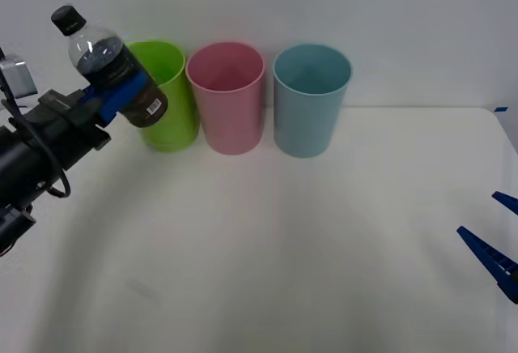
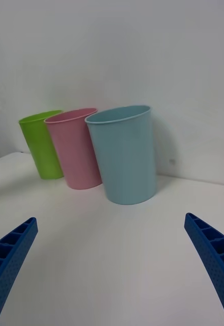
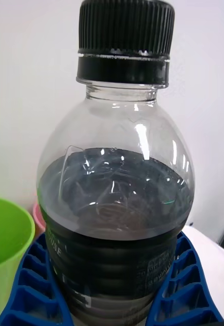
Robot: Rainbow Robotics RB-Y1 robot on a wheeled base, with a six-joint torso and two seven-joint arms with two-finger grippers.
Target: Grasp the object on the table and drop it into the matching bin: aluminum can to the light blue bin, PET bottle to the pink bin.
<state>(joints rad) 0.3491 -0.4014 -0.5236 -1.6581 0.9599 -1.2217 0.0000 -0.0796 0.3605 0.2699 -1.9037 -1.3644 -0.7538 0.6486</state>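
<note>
PET bottle (image 1: 113,66) clamped between left gripper (image 1: 123,94) jaws — tilted, held above table (image 1: 283,248).

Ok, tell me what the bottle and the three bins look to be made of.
PET bottle, held in the left gripper: clear, glossy, thin plastic by its see-through wall and sharp highlights; ribbed black cap, probably harder plastic. Lime green bin, pink bin and light blue bin: smooth, opaque, evenly coloured walls with a soft sheen, likely moulded plastic.

The front camera looked down and forward over the white surface (image 1: 324,256) at three bins. The right wrist camera faced them low, sharing the light blue bin (image 1: 312,98) (image 2: 124,153). The left wrist camera sat close against the PET bottle (image 3: 117,204).
</note>
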